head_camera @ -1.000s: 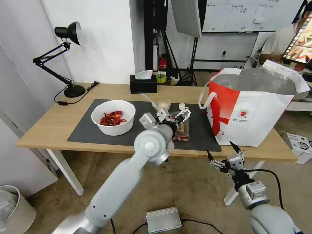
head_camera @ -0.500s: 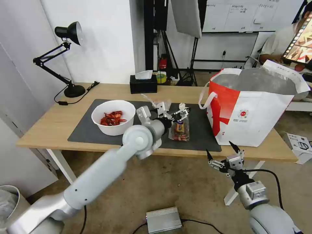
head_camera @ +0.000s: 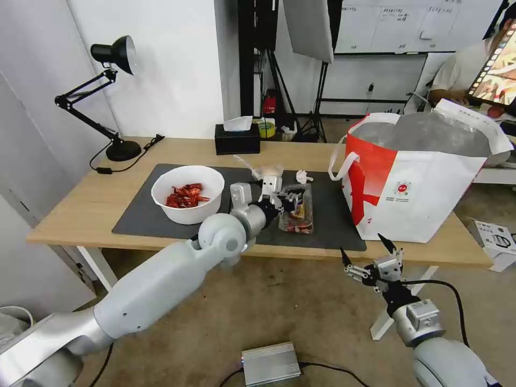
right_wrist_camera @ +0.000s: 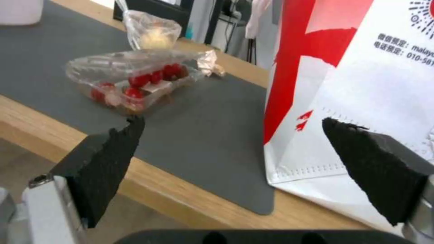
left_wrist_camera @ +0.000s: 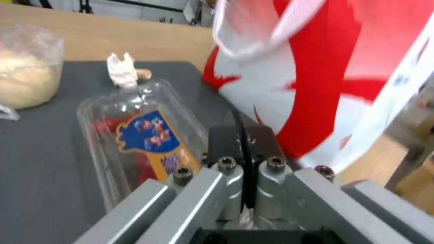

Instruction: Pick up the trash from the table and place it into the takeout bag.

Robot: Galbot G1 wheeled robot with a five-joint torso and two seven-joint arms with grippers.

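A white bowl (head_camera: 187, 193) of red shells sits on the dark mat (head_camera: 145, 215) of the wooden table (head_camera: 80, 204). The clear hinged tray (head_camera: 297, 210) (left_wrist_camera: 135, 135) (right_wrist_camera: 131, 81) with red bits lies mid-mat. A crumpled tissue (head_camera: 302, 176) (left_wrist_camera: 121, 69) rests just behind it. My left gripper (head_camera: 286, 201) (left_wrist_camera: 242, 123) is shut and hangs above the tray; I see nothing between its fingers. The white and red takeout bag (head_camera: 419, 177) (right_wrist_camera: 361, 84) stands open on the right. My right gripper (head_camera: 371, 260) (right_wrist_camera: 231, 120) waits open in front of the table's front edge.
A clear bag holding something pale (head_camera: 267, 172) (left_wrist_camera: 27, 78) lies behind the tray. A black tissue box (head_camera: 236, 141) and a black desk lamp (head_camera: 107, 97) stand at the back. A grey box (head_camera: 270, 364) lies on the floor. A seated person is far right.
My left arm has turned its gripper and closed it. The right arm has stayed still.
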